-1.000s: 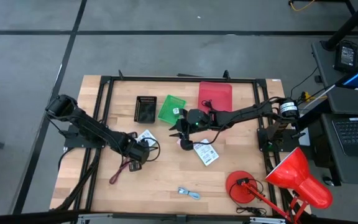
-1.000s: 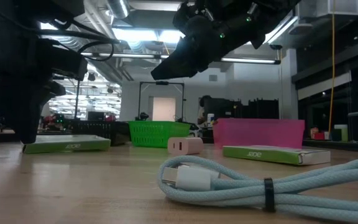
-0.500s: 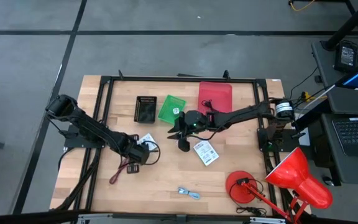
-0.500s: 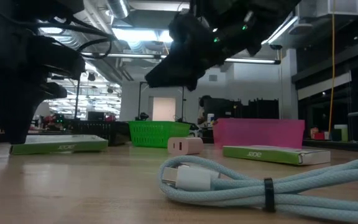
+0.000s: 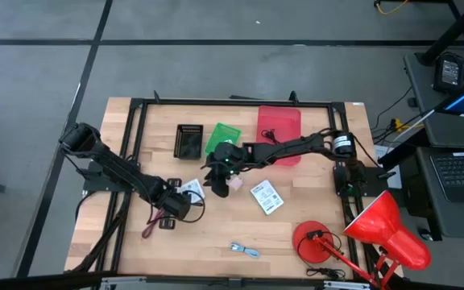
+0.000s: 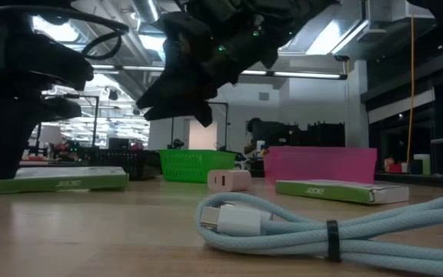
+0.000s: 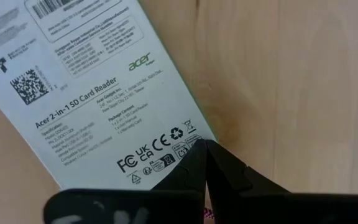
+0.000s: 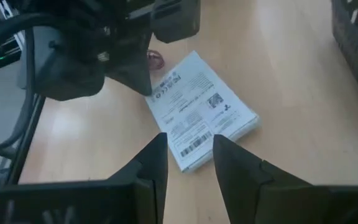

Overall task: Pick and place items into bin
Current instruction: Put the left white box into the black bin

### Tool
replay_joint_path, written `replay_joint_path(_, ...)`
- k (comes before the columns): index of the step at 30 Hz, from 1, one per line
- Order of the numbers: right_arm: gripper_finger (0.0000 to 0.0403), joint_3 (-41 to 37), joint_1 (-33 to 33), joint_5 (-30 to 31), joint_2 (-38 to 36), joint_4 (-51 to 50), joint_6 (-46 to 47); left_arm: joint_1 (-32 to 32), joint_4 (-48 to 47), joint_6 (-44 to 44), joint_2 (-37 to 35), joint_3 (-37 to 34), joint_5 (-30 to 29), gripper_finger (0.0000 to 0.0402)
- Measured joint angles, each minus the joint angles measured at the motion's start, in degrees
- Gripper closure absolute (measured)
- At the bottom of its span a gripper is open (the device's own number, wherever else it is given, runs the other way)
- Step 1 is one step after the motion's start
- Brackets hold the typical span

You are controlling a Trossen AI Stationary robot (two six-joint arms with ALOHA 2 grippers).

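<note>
One white printed packet (image 5: 190,188) lies flat on the table beside my left gripper (image 5: 176,205), which is shut. In the left wrist view its tip (image 7: 204,144) sits at the packet's printed corner. My right gripper (image 5: 213,176) is open and hovers above that same packet (image 8: 201,112), its fingers (image 8: 157,155) apart and holding nothing. A pink cube (image 5: 234,184) rests on the table just right of it. The second packet (image 5: 266,197) lies further right. Red and black cords (image 5: 155,221) lie near the left arm, and a blue-white cord (image 5: 244,250) lies by the near edge. My left gripper presses its shut fingertips down from above on the packet's corner by the printed compliance marks (image 7: 182,140). The packet lies flat on the table.
A black bin (image 5: 188,142), a green bin (image 5: 221,138) and a red bin (image 5: 279,125) stand in a row at the far side. A red desk lamp (image 5: 361,234) fills the near right corner. A black frame (image 5: 135,105) runs round the table.
My right gripper has swung toward the table's left, from above the pink cube to over the left packet. My left gripper has drawn toward the near edge, and the packet under its tip has slid that way with it.
</note>
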Motion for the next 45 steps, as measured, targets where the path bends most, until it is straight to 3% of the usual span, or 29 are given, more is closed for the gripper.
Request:
replay_joint_path(5, 0.0273, 1.9, 0.0, 0.0, 1.6, 0.0, 3.1, -1.1, -0.1, 2.4, 0.0, 0.0, -1.5, 0.0400)
replay_joint_path(20, 0.0140, 2.1, 0.7, 0.0, 4.5, 1.8, 15.6, -1.4, -2.0, 3.8, 0.0, 0.0, -2.7, 0.0400)
replay_joint_path(32, 0.0131, 2.1, 0.6, 0.0, 8.6, 4.7, 22.2, -1.4, -2.3, 4.0, 0.0, 0.0, -3.3, 0.0400)
replay_joint_path(45, 0.0131, 2.1, 0.3, 0.0, 9.7, 9.4, 19.7, -1.4, -2.5, 4.0, 0.0, 0.0, -4.4, 0.0400)
